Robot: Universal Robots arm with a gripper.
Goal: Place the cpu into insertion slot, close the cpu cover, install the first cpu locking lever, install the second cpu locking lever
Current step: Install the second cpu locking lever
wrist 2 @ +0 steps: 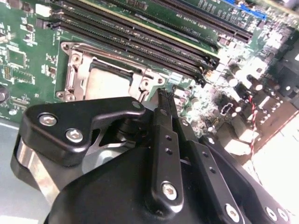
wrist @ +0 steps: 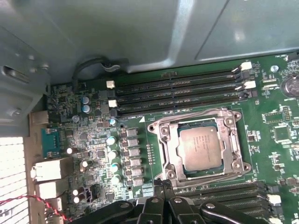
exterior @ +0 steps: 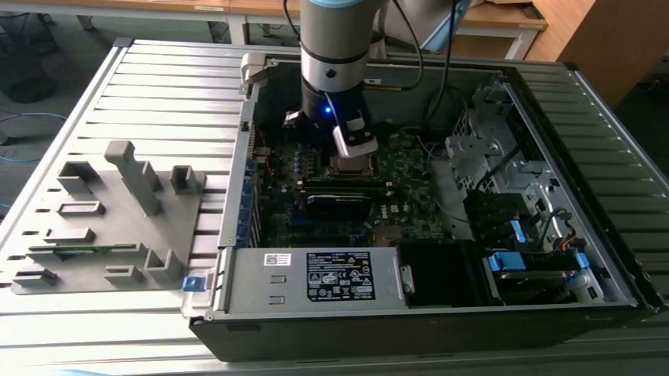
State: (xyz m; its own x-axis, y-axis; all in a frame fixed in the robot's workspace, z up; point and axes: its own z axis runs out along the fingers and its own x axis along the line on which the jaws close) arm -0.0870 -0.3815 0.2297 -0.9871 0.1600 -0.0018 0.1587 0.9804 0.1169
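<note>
While matte black gripper (wrist: 163, 186) fingers press together empty, square dull-silver cpu (wrist: 201, 147) seated flat, cpu cover (wrist: 198, 119) steel frame closed around it, gripper at its corner, green board (wrist: 275, 135).

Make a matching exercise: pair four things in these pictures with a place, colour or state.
1. cpu
2. cpu cover
3. gripper
4. memory slots

A. fingertips together, beside the socket's edge
B. silvery frame down around the chip
C. long, black, empty, in parallel rows
D. grey-topped, seated inside the socket

Pairs: 1-D, 2-B, 3-A, 4-C
</note>
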